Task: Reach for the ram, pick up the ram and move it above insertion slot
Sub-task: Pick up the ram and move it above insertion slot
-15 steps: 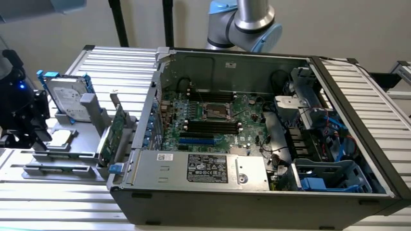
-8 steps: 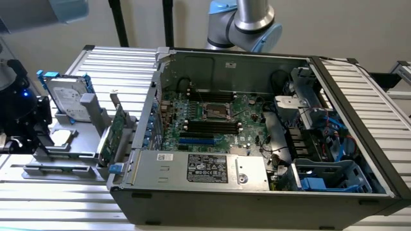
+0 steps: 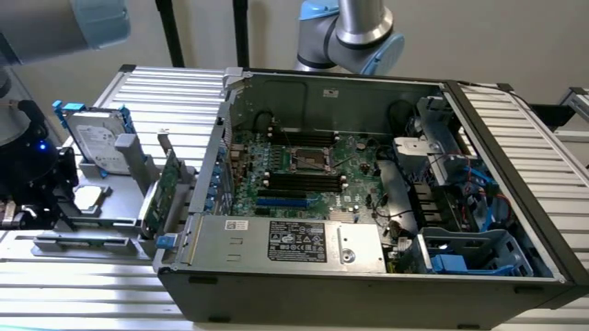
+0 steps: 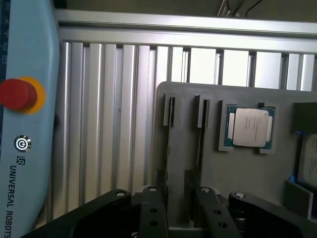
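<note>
Grey holder (image 4: pixel 247 171): slotted plate lying on the ribbed metal table (image 4: pixel 109 124).
Ram (image 4: pixel 200 144): thin strip seen edge-on, upright in a holder slot, untouched.
Gripper (image 4: pixel 178 201): over the holder's edge, fingers spread wide, grasping nothing.
Processor (image 4: pixel 249 127): flat on the holder, just beside the ram's slot.
Computer case (image 3: pixel 368 293): open, beside the holder.

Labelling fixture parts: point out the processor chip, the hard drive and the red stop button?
processor chip (image 4: pixel 249 127), wrist view, centre of its metal lid.
hard drive (image 3: pixel 96 141), exterior view, middle of its silver face.
red stop button (image 4: pixel 16 94), wrist view, centre of the cap.
</note>
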